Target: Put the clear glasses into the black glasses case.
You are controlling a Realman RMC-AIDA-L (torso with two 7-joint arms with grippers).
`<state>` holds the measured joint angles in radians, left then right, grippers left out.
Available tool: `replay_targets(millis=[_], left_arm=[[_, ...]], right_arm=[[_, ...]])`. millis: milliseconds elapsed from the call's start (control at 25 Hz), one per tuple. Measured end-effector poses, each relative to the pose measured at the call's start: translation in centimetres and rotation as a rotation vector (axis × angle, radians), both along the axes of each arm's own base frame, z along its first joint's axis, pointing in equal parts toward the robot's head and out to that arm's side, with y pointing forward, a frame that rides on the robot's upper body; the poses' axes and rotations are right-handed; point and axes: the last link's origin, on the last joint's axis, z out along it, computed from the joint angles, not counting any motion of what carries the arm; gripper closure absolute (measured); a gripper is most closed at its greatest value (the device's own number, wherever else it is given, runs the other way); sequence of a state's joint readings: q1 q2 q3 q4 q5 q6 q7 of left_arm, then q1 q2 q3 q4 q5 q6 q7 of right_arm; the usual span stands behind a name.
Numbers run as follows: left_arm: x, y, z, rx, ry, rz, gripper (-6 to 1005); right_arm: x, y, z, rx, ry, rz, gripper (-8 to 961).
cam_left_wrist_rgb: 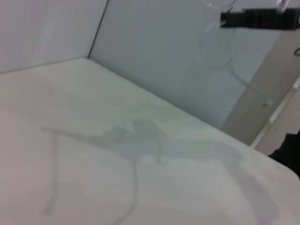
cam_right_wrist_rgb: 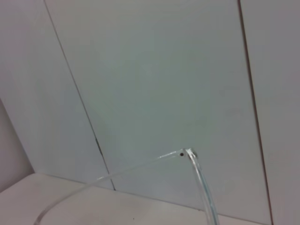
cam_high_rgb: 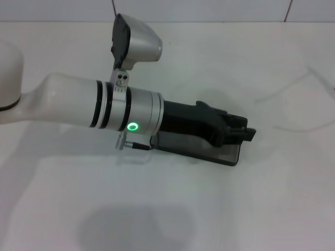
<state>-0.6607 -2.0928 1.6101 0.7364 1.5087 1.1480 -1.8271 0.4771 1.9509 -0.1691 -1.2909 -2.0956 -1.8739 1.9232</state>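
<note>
My left arm reaches across the table from the left. Its dark left gripper lies low over the black glasses case, which rests flat on the white table and is mostly hidden beneath it. Whether the case's lid is up cannot be told. A faint clear shape under the arm's wrist is a bracket on the arm; the clear glasses are held up in my right gripper. In the right wrist view a thin clear arm and hinge of the glasses show close up against the tiled wall. My right gripper is out of view.
The white table extends all around, with a white tiled wall behind it. In the left wrist view a dark bar with a bit of clear plastic at it shows far off, and the table edge runs nearby.
</note>
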Motion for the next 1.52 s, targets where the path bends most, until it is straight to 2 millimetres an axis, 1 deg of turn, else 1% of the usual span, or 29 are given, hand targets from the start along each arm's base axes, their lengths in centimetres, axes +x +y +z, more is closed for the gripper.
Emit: replay_targets(millis=[120,360,520,800,1160,1280,1400,1520], left_arm=[[-1.0,0.1,-0.5,0.011,0.032,0.022,631],[-1.5,0.3,-1.3,0.035,0.091,0.015,630],[-1.1,0.5,-1.8,0.043,0.110,-0.006,630],[-0.3,1.1,-1.7,0.060,0.109,-0.021,631],[-0.2,1.3,-1.5,0.064,0.104,-0.021,631],[0.1,0.9,-1.5,0.034,0.094,-0.037,630],[0.8,0.1,-1.3,-0.022,0.071,-0.070,630],[1.8,-0.7,-0.4,-0.069,0.025,-0.109,636]], right_arm=[[0.0,0.4,0.0,-0.001,0.004,0.002,902],[-0.2,1.4,-0.1,-0.013,0.028,0.018,902],[0.0,1.6,0.1,-0.005,0.032,0.012,902],[0.3,1.9,0.1,0.001,0.035,0.005,903],[0.4,2.5,0.2,0.009,0.020,-0.002,903],[0.3,2.8,0.1,0.007,0.012,0.001,903],[0.2,2.8,0.1,0.007,0.010,0.002,903],[0.4,2.7,0.3,0.008,0.005,-0.003,903]])
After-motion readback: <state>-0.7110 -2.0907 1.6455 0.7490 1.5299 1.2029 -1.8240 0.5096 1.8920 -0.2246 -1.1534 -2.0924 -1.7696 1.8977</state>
